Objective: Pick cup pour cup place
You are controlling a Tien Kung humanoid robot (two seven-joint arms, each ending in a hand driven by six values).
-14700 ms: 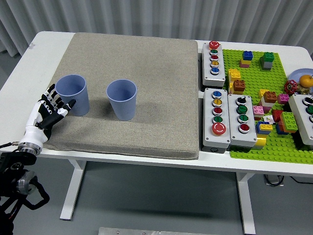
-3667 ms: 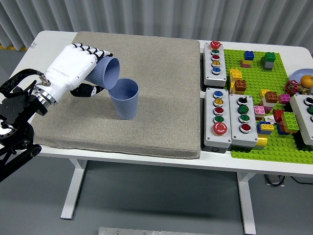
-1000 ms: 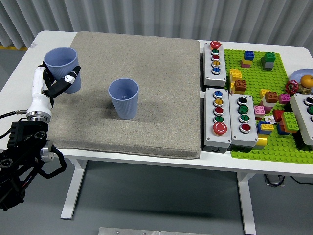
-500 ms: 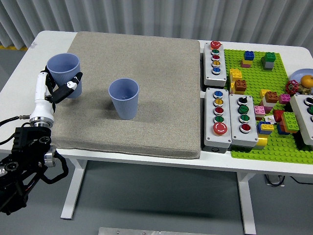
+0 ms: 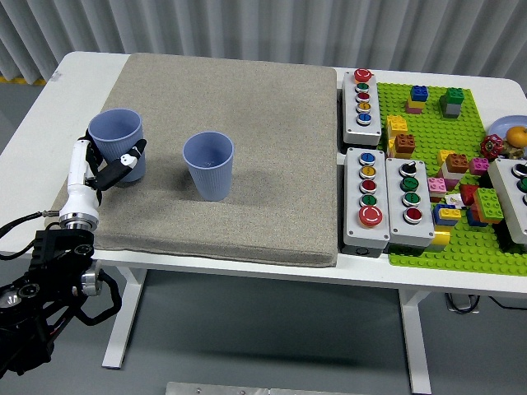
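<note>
- Blue-lilac plastic, ribbed: one cup stands upright on the grey mat point(image 5: 247, 123), the other is held upright on it or just above it. The held cup point(image 5: 118, 146) is well left of the second cup point(image 5: 208, 165), near the mat's left edge.
- The left hand point(image 5: 100, 169) wraps the held cup from the side away from the second cup, fingers curled round its wall, one black-tipped finger point(image 5: 132, 156) showing across the front.
- The held cup's base looks to be on the mat or just above it; contact cannot be told for sure.
- Judged from this: picking is done, the cup is upright so no pouring is under way, and placing is at its end. What is left is to lower the cup any last bit there may be, let go and draw the hand clear.
- The right hand is not in view.
- Right of the second cup, beyond the mat, sit button boxes point(image 5: 383, 197) and a green brick plate point(image 5: 469, 247), untouched by the task.
</note>
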